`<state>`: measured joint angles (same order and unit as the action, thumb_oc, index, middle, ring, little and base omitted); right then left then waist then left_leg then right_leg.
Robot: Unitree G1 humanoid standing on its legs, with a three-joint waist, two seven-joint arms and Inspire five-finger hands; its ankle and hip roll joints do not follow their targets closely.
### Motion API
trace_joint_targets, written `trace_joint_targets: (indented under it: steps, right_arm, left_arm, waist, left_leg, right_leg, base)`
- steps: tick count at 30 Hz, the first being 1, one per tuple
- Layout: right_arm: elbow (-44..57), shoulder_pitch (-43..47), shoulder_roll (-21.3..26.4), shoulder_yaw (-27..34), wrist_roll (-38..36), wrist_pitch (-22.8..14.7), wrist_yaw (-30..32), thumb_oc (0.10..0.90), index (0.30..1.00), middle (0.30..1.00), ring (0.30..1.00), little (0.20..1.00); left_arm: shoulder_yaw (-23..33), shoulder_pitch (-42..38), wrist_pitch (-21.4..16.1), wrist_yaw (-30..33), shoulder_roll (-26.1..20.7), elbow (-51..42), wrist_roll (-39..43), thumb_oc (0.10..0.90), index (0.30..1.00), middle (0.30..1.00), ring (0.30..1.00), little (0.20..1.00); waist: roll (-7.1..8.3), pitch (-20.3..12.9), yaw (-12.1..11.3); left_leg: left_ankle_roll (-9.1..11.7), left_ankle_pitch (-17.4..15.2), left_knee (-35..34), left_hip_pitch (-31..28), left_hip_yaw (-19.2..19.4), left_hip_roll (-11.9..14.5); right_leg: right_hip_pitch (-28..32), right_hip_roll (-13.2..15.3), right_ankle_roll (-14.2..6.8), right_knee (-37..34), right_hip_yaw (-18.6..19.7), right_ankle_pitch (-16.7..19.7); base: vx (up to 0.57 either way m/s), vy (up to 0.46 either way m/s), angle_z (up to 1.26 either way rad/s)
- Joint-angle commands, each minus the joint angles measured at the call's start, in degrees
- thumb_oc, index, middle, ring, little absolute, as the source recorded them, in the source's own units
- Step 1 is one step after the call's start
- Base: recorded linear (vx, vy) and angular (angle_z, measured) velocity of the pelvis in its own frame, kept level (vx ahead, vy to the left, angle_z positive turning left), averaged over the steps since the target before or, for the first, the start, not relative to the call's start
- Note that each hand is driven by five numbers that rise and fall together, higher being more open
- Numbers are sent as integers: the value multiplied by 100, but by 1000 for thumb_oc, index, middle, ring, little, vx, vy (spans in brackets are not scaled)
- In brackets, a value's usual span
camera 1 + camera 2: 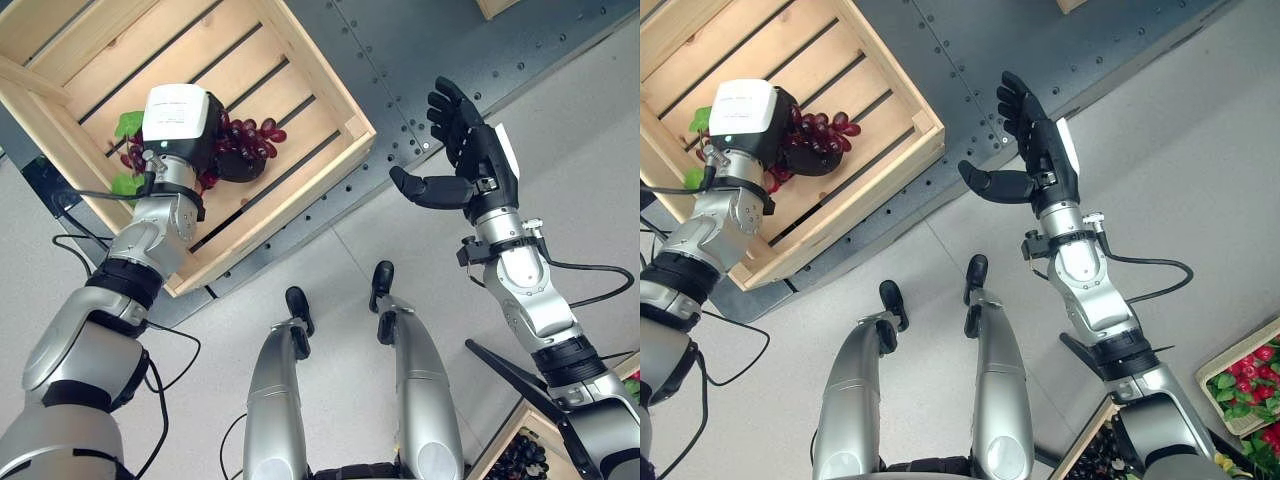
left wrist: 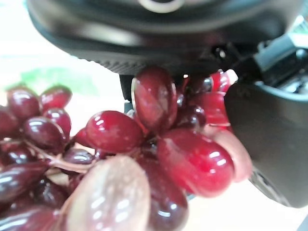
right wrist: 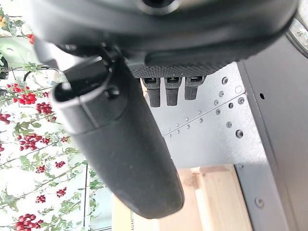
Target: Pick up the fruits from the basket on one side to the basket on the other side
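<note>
Inside the wooden crate [image 1: 300, 75] the left hand [image 1: 185, 125] is closed around the red grapes [image 1: 250, 135], so it should set them down low before releasing, while the right hand [image 1: 470, 160] waits spread and empty

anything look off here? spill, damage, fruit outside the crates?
Nothing stands out. The red grapes lie inside the wooden crate under the left hand, none scattered on the floor. The crate's slats look intact. The right hand hangs open and empty over the table's edge.

A bunch of red grapes [image 2: 144, 159] lies pressed against the dark left robot hand [image 2: 269, 139].
</note>
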<state>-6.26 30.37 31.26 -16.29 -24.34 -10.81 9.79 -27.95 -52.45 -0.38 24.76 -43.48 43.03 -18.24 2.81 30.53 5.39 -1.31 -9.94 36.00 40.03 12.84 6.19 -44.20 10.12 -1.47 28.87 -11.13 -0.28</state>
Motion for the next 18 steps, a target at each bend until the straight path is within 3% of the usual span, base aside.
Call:
trace_joint_targets:
  steps: [1, 9, 18]
  right_arm:
    - [1059, 90, -99, 611, 421, -506, 75, 800, 900, 900, 900, 900]
    - [1149, -224, -413, 672, 421, -518, -4, 800, 900, 900, 900, 900]
    - [1072, -630, -509, 478, 244, -448, -427, 800, 900, 900, 900, 900]
  left_arm:
    - [893, -168, -907, 749, -81, -490, 1098, 400, 300, 300, 300, 300]
    - [2110, 933, -1799, 1151, 521, -1096, 2327, 400, 300, 300, 300, 300]
    - [2500, 1624, -2079, 1067, 685, -1463, 2780, 400, 300, 300, 300, 300]
  waist:
    - [-101, -74, -137]
    - [-180, -84, -231]
    - [-310, -646, -216]
  left_leg:
    - [4, 229, -1039, -898, 113, -317]
    - [-9, 210, -1372, -2105, -11, -474]
    - [2, 291, -1989, -3009, -35, -537]
  right_leg:
    - [906, -154, -256, 117, -2, -586]
    - [2119, -123, -271, -307, -20, -591]
    - [3051, -43, -259, -943, -62, -560]
  base:
    - [6, -32, -3]
    - [17, -16, -1]
    - [53, 5, -1]
